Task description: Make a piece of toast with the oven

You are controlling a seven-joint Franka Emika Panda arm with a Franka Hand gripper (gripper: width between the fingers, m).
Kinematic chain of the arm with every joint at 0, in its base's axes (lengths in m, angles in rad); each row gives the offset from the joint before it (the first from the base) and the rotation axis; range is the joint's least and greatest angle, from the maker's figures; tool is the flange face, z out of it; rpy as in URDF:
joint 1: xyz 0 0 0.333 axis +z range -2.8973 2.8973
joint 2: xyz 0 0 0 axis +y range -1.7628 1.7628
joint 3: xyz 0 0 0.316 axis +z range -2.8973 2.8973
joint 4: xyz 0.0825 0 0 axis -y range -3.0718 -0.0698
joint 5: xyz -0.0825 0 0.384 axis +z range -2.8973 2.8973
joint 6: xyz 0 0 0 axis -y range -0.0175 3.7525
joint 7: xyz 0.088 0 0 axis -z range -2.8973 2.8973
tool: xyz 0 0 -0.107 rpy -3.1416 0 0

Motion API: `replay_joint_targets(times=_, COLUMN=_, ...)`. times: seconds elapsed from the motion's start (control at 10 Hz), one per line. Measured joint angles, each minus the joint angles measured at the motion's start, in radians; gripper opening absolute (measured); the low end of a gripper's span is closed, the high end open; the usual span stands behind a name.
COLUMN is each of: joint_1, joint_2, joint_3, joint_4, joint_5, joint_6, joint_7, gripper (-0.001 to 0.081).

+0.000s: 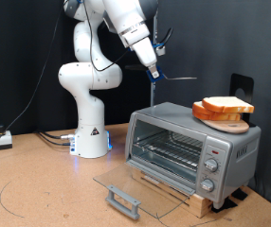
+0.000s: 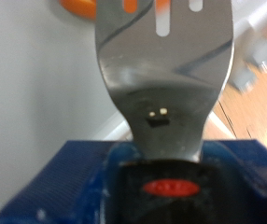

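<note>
The oven [image 1: 192, 148] stands on the table [image 1: 41, 184] at the exterior view's right, its glass door [image 1: 135, 186] dropped open and lying flat before it. On the oven's top sits a round board [image 1: 226, 119], and two bread slices [image 1: 225, 106] lie stacked on it. The robot base [image 1: 90, 132] stands behind, to the oven's left. The gripper [image 1: 152, 69] hangs above the oven's left end, a spatula [image 2: 166, 70] between its fingers

A slotted metal spatula blade [image 2: 166, 65] fills the wrist view, its neck set in a black handle [image 2: 175, 187] bearing a red oval label [image 2: 174, 188], flanked by blue fingers [image 2: 54, 182].
</note>
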Motion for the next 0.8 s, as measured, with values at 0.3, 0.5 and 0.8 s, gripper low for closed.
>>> replay_joint_targets(times=0.3, joint_1=-0.066, joint_2=0.091, joint_3=0.031, joint_4=0.018, joint_5=-0.038, joint_6=0.094, joint_7=0.009, gripper=0.0393)
replay_joint_targets(times=0.5, joint_1=-0.09, joint_2=0.167, joint_3=0.054, joint_4=0.042, joint_5=-0.039, joint_6=0.157, joint_7=0.019, gripper=0.0393)
replay_joint_targets(times=0.8, joint_1=-0.1, joint_2=0.283, joint_3=0.098, joint_4=0.093, joint_5=-0.04, joint_6=0.202, joint_7=0.025, gripper=0.0393)
